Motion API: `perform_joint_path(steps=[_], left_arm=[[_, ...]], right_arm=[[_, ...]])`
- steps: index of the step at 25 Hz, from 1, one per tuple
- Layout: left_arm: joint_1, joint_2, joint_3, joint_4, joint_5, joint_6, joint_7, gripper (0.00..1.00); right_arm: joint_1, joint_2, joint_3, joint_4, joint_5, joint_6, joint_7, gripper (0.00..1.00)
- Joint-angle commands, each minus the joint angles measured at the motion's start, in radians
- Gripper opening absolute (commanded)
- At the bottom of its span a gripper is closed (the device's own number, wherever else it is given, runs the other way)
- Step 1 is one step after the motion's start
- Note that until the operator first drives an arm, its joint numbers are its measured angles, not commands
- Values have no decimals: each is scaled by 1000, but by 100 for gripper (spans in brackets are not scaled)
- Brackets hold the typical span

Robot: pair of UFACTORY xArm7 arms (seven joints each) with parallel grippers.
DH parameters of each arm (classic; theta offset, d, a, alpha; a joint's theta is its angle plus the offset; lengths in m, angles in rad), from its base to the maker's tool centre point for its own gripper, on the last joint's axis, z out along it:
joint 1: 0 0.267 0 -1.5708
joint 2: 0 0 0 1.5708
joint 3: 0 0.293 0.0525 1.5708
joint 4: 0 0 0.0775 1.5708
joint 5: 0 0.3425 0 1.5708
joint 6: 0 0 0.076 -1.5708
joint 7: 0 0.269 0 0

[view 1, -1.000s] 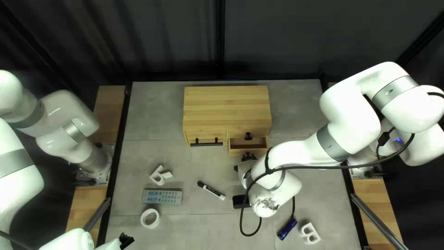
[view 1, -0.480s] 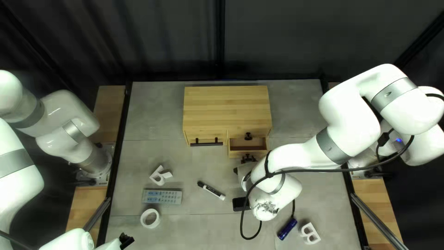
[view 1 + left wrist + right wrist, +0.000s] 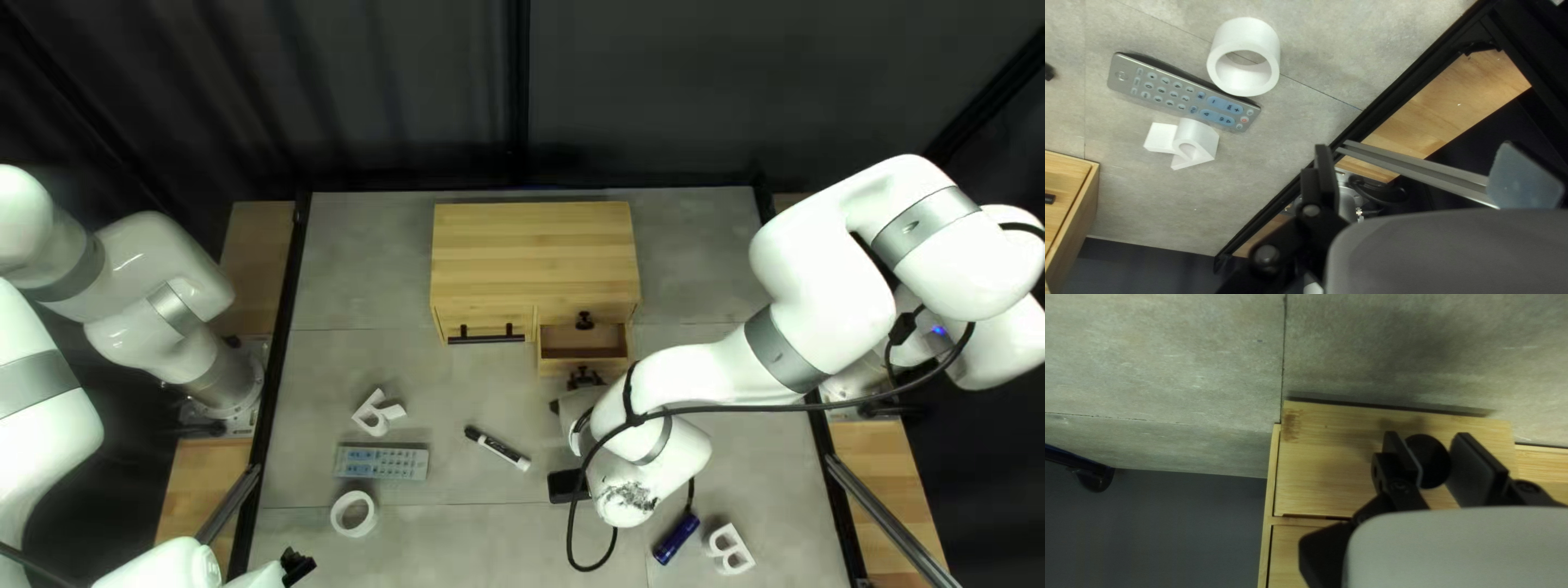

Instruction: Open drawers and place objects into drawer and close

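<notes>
A grey worktop (image 3: pixel 370 283) with faint seams lies before a dark curtain (image 3: pixel 359 98). On it, the wooden cabinet (image 3: pixel 533 256) has its lower right drawer (image 3: pixel 553 368) pulled out, facing the near edge, its long front board running left to right, parallel to the cabinet. The right gripper (image 3: pixel 585 377) has its fingers clamped on the drawer's black knob (image 3: pixel 1430 460); the left gripper (image 3: pixel 296 566) has its fingers wide apart.

A bare stretch of grey tabletop (image 3: pixel 457 381) lies between the wooden cabinet (image 3: pixel 533 253) and the white letter (image 3: pixel 376 415) and marker (image 3: pixel 499 446), offering passage. The right arm (image 3: pixel 697 372) crowds the open drawer (image 3: pixel 584 354) from the near right; a black upper knob (image 3: pixel 585 320) juts above its rear.
</notes>
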Motion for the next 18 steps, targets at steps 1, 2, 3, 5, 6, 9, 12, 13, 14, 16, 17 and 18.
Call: perform_joint_path(steps=[1,2,3,5,6,9,12,13,14,16,17,18], left_arm=[[0,0,0,0,0,0,0,100],[0,0,0,0,0,0,0,100],[0,0,0,0,0,0,0,100],[0,0,0,0,0,0,0,100],[0,0,0,0,0,0,0,100],[0,0,0,0,0,0,0,100],[0,0,0,0,0,0,0,100],[0,0,0,0,0,0,0,100],[0,0,0,0,0,0,0,100],[0,0,0,0,0,0,0,100],[0,0,0,0,0,0,0,100],[0,0,0,0,0,0,0,100]], right_arm=[[5,-1,5,8,3,3,3,2],[7,-3,6,8,5,2,4,2],[8,-4,7,8,6,2,5,2],[11,-7,11,8,10,4,7,2],[11,-7,11,8,11,4,8,2],[13,-5,14,9,14,3,10,2],[13,2,14,8,15,-4,14,2],[13,3,15,7,14,-7,15,2],[12,6,15,6,15,-10,16,2],[12,6,15,7,16,-11,15,2],[12,5,16,7,16,-11,15,2],[12,4,16,7,16,-11,15,2]])
